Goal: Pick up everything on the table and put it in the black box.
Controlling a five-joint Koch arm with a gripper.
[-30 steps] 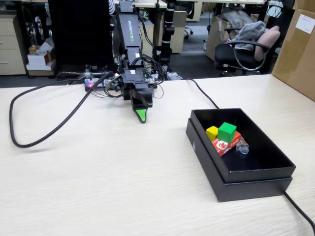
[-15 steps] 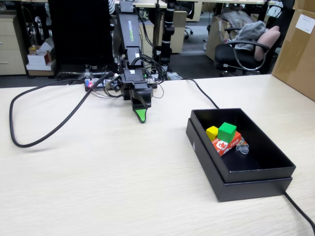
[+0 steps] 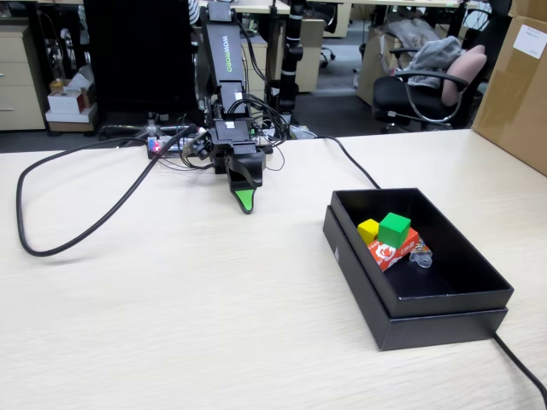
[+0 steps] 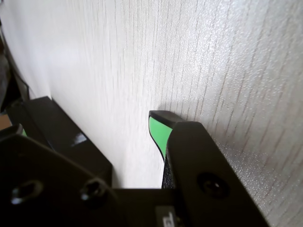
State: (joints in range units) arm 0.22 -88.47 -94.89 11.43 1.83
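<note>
End effector (image 3: 246, 205): tip down on the counter (image 3: 171, 299), at 10 o'clock from the box; the two halves sit wide apart, nothing between them.
Box (image 3: 444, 312): black, on the counter at the fixed view's 4 o'clock side.
Yellow cube (image 3: 368, 230): inside the box, touching the green cube.
Green cube (image 3: 394, 229): resting on the red carton.
Red carton (image 3: 390, 249): lying on the box floor.
Cable (image 3: 51, 248): black loop at 9 o'clock.

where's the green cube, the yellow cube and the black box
green cube (image 3: 394, 229), fixed view, its front face
yellow cube (image 3: 368, 230), fixed view, its top face
black box (image 3: 444, 325), fixed view, its near outer wall
</note>
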